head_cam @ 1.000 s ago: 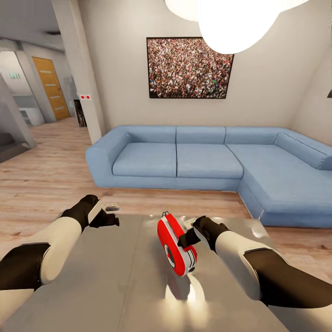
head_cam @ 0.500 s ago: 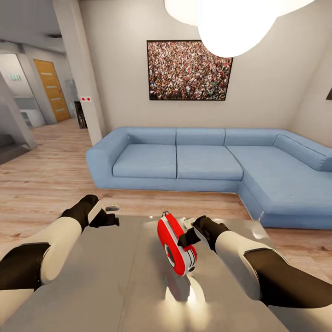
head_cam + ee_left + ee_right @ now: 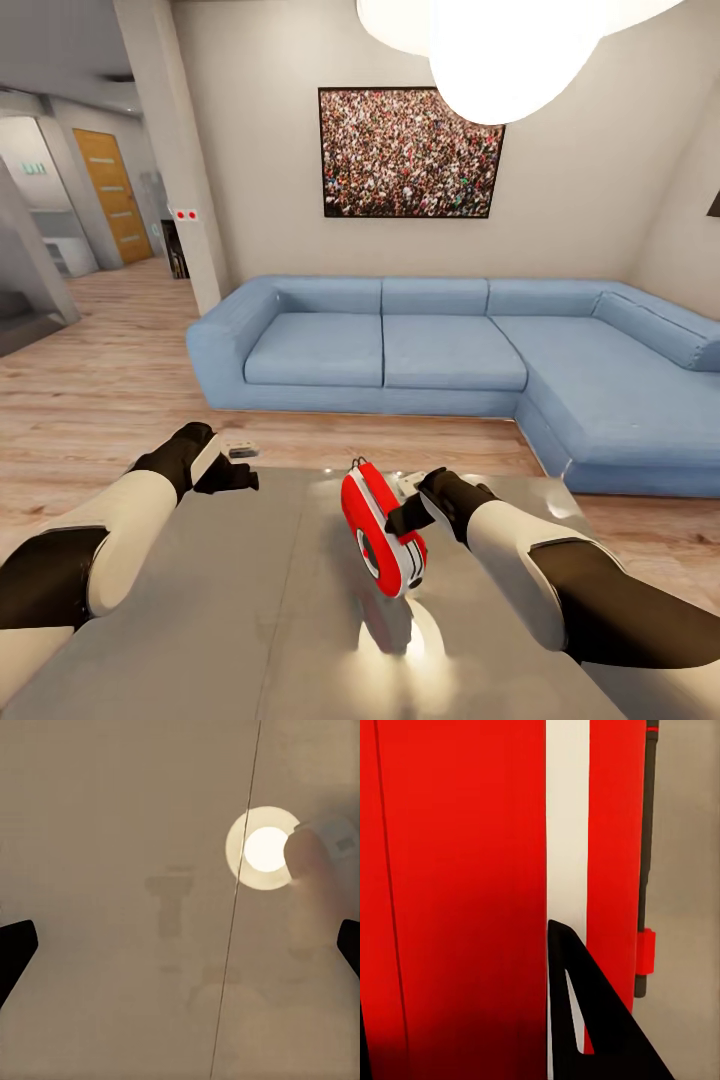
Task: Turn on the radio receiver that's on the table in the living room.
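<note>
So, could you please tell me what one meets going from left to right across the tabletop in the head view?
Left end effector → radio receiver → right end effector pressed against the radio's side, all over the glossy grey table.

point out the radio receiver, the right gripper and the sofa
radio receiver [image 3: 375, 530], head view, red face above the dial.
right gripper [image 3: 402, 515], head view, between the fingertips at the radio's side.
sofa [image 3: 455, 350], head view, middle seat cushion.
</note>
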Robot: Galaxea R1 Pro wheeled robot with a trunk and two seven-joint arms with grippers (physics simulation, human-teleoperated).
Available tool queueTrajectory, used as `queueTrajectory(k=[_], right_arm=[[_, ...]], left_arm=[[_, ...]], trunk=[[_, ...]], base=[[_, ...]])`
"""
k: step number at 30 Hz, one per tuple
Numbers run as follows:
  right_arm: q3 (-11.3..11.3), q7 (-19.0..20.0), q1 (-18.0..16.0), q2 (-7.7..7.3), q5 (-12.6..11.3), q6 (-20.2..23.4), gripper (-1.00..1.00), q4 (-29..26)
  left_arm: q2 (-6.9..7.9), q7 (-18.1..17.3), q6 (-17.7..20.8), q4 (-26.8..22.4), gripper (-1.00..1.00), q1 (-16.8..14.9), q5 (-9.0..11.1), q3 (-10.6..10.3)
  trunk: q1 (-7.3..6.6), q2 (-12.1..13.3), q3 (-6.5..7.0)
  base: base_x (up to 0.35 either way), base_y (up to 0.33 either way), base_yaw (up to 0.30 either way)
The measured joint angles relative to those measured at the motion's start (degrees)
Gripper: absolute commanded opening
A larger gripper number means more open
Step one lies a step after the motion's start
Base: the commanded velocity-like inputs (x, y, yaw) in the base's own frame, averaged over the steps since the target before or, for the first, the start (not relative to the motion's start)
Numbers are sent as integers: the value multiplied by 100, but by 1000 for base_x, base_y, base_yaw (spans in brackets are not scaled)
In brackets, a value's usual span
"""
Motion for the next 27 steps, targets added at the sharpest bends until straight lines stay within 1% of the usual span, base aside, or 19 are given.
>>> queueTrajectory(k=[12, 13, 15, 17, 20, 21, 22, 24, 26, 27], right_arm=[[-14, 5, 0, -1, 0, 0, -100, -22], [-41, 8, 0, -29, -9, 1, -100, -25], [1, 9, 0, -63, 22, -3, -100, -28], [-33, 10, -1, -93, 3, -2, -100, -56], [-6, 8, -1, -169, 31, -1, -100, -168], [-84, 38, 2, -272, -38, 39, -100, -303], [17, 45, -4, -322, 120, 19, -100, -522], [-71, 101, -1, -375, -36, 61, -100, -647], [-42, 183, -3, -474, 60, 89, -100, -865], [-51, 258, 0, -548, 10, 178, -100, -1007]], left_arm=[[-12, -1, 0, -8, 100, -2, 0, -6], [-11, -2, 0, -8, 100, -1, 0, -4], [-14, -4, 0, -9, 100, 0, 0, -5], [-16, -4, 0, -7, 100, -1, 0, -6], [-19, -5, 0, -7, 100, -2, 0, -6], [-25, -68, -5, -12, 100, -1, 3, -7], [-26, -151, -6, -16, 100, 0, 3, -5], [-26, -261, -9, -21, 100, -2, 0, -5], [-29, -439, -29, -30, 100, -2, -3, -6], [-33, -537, -62, -35, 100, -4, -1, -7]], trunk=[[0, 0, 0], [0, 0, 0], [0, 0, 0], [0, 0, 0], [0, 0, 0], [0, 0, -1], [0, 0, 1], [0, 0, 0], [0, 0, 1], [0, 0, 0]], base=[[0, 0, 0], [0, 0, 0], [0, 0, 0], [0, 0, 0], [0, 0, 0], [0, 0, 0], [0, 0, 0], [0, 0, 0], [0, 0, 0], [0, 0, 0]])
